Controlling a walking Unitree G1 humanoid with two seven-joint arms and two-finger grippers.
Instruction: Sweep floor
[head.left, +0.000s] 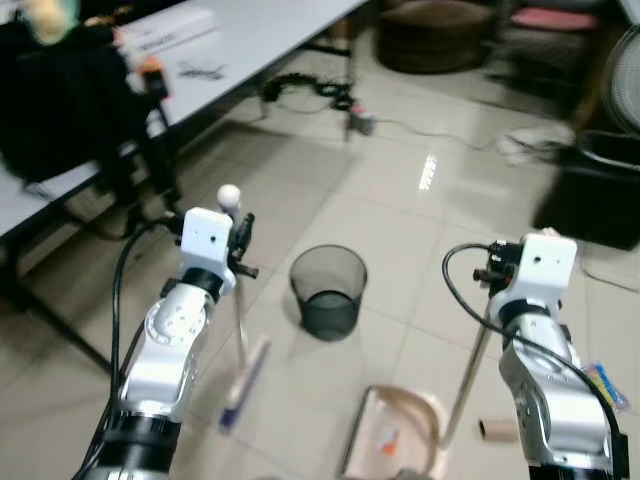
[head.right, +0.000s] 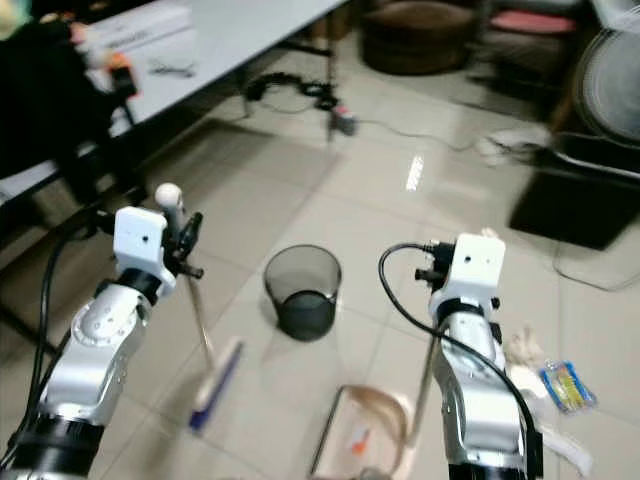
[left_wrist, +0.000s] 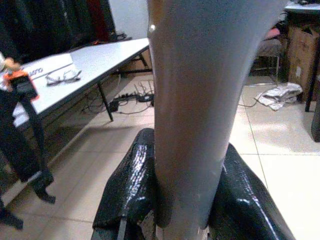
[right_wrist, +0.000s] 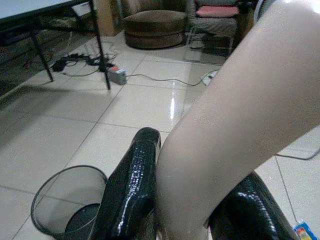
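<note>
Broom and dustpan in hand, mid-sweep.

The broom, light and stiff, stands beside the mesh bin, left gripper clamped high on its smooth handle; right gripper clasps the dustpan pole.

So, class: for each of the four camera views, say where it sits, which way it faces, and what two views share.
Left eye: head, looking down at both silver arms, the black mesh wastebasket and the beige dustpan.
Right eye: the same scene.
Left wrist: along the left gripper clamping the grey broom handle.
Right wrist: along the right gripper clamping the beige dustpan handle.
Shared: the wastebasket, in the eyes and right wrist.
</note>
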